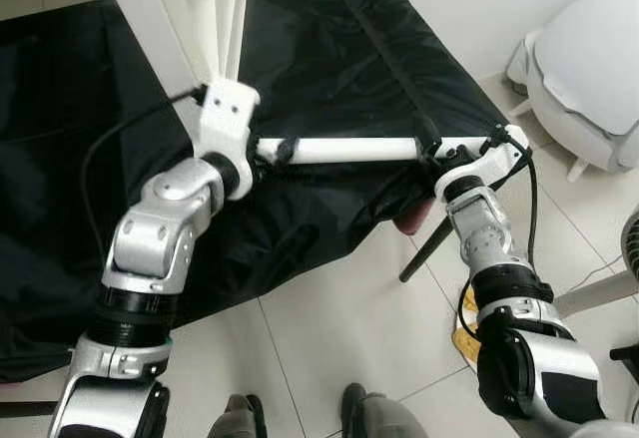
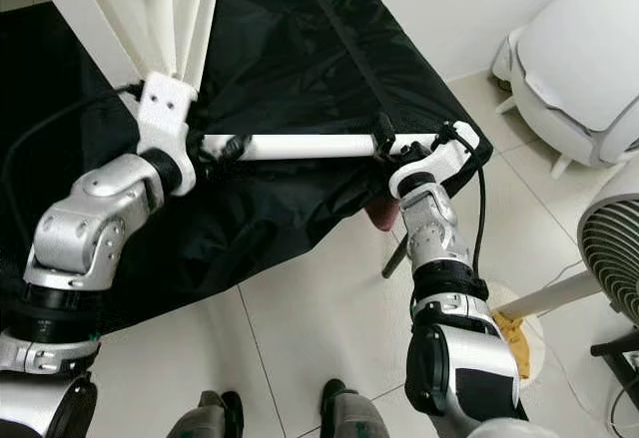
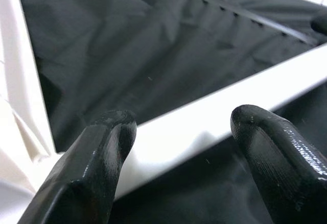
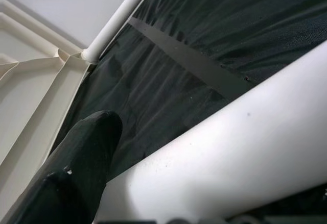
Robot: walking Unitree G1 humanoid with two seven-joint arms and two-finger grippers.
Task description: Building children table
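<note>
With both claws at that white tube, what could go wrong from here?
The white tube is held only by the right claw, with the left claw open around it; uneven motion could twist it loose. The loose black fabric underneath could snag the fingers.

A room in a home: glossy pale floor tiles (image 1: 329, 328) run up to a plain white wall (image 1: 469, 9). A rounded white appliance (image 1: 584, 69) stands on the right, a standing fan (image 2: 611, 248) nearer on the right, and black cloth (image 1: 329, 69) is spread over a table.
</note>
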